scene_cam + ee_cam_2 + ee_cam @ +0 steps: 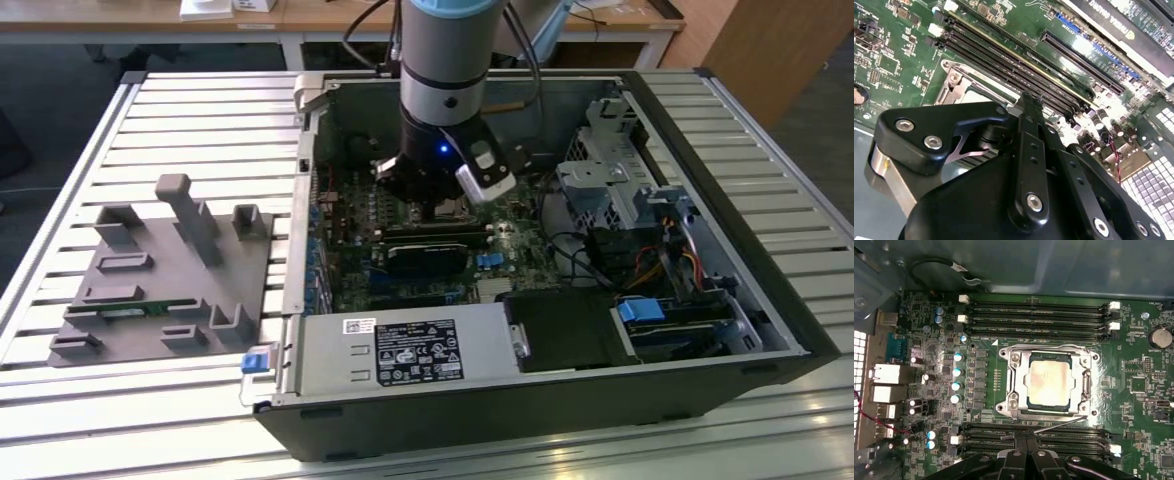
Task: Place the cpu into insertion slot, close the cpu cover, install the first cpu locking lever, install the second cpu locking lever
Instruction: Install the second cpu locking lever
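Cpu [1050,384] sits in the insertion slot [1085,385], cpu cover [1015,382] down; gripper [1026,454] pinched shut, empty, at six o'clock beside the locking lever [1061,424]: press it squarely.

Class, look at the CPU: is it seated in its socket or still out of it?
In. In the first wrist view the cpu lies flat inside the insertion slot, with the cpu cover framing it.

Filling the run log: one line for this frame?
claw: shut, empty, above board | cpu: in slot | cover: down | one lever: sticks out, unlatched
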You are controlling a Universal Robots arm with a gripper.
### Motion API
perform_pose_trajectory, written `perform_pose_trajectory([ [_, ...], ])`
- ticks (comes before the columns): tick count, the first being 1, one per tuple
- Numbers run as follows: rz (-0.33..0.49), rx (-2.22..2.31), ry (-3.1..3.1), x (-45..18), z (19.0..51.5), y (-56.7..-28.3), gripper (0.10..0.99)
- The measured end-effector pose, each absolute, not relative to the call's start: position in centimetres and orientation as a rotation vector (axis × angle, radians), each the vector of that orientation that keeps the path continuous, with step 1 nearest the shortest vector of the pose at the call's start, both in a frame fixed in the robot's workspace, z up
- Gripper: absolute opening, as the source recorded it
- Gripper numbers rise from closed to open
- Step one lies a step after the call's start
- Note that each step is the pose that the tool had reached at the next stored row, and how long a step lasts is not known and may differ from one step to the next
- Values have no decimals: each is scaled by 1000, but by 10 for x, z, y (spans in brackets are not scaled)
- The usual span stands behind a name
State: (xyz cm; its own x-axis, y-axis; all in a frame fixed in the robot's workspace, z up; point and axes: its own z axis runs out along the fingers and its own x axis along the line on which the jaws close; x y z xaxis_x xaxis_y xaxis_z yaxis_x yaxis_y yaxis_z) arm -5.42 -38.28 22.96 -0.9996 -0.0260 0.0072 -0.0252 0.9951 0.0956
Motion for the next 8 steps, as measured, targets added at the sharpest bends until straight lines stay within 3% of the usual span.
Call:
perform_pose_trajectory([
  [8,-150,40,-3129,-54,228,-383,106],
])
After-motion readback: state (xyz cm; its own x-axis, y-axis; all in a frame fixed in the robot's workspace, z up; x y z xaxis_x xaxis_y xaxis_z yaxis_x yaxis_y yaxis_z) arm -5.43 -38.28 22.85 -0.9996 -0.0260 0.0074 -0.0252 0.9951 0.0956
